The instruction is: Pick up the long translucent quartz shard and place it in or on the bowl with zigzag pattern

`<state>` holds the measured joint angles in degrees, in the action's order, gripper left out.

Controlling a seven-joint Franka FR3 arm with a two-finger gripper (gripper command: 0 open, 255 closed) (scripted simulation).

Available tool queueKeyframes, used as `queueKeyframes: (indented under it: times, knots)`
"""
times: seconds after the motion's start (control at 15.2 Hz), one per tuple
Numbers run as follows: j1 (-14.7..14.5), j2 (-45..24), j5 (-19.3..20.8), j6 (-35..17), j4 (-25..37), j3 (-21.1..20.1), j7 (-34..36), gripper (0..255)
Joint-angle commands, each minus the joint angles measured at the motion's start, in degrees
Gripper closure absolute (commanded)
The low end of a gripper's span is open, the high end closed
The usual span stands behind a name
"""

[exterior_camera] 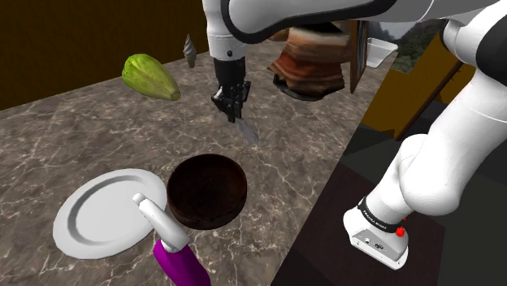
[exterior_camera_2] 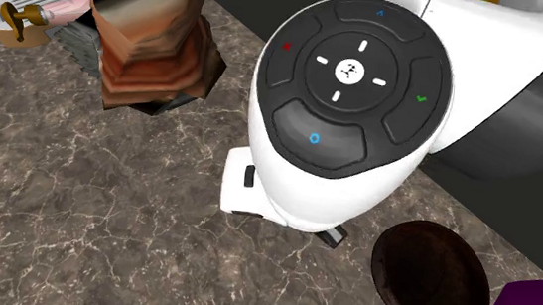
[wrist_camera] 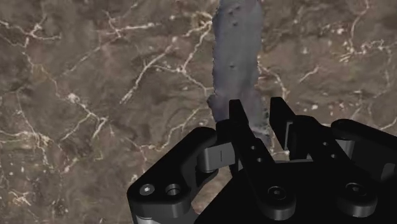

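A long grey translucent shard (wrist_camera: 236, 57) is clasped at one end between my black fingers. My gripper (wrist_camera: 259, 114) is shut on it. In the shoulder view the gripper (exterior_camera: 236, 114) points down over the marble counter, and the shard (exterior_camera: 249, 131) slants out below it with its tip near the surface. The dark brown round bowl (exterior_camera: 206, 190) sits on the counter nearer the front edge, a little toward that view's left of the gripper. The second exterior view looks down on the white hand (exterior_camera_2: 347, 113), with the bowl (exterior_camera_2: 429, 277) at the lower right.
A white plate (exterior_camera: 106, 213) lies left of the bowl, and a purple object with a white handle (exterior_camera: 175, 252) stands in front of it. A green lump (exterior_camera: 150, 76) and a grey cone (exterior_camera: 189, 50) sit at the back. A brown layered object (exterior_camera: 309, 61) stands behind the gripper.
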<state>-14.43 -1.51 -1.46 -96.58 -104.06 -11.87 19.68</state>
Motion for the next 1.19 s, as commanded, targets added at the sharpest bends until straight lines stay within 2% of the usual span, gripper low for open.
queueKeyframes:
  times: [0.0, 0.2, 0.26, 0.46, 0.53, 1.12]
  knots:
    - [0.0, 0.0, 0.0, 1.5, 1.5, 0.0, 0.1, 255]
    - [0.0, 0.1, 0.0, 2.3, 2.3, 0.0, 0.1, 255]
    - [0.0, 0.1, 0.0, 2.3, 2.3, 0.0, 0.1, 0]
    - [-1.3, 17.3, 0.6, -26.2, -24.9, -1.2, -3.3, 0]
    - [-1.7, 19.8, 0.9, -31.8, -29.6, -1.5, -3.6, 0]
    - [-1.4, 16.2, 1.9, -37.8, -32.0, -1.8, -2.9, 0]
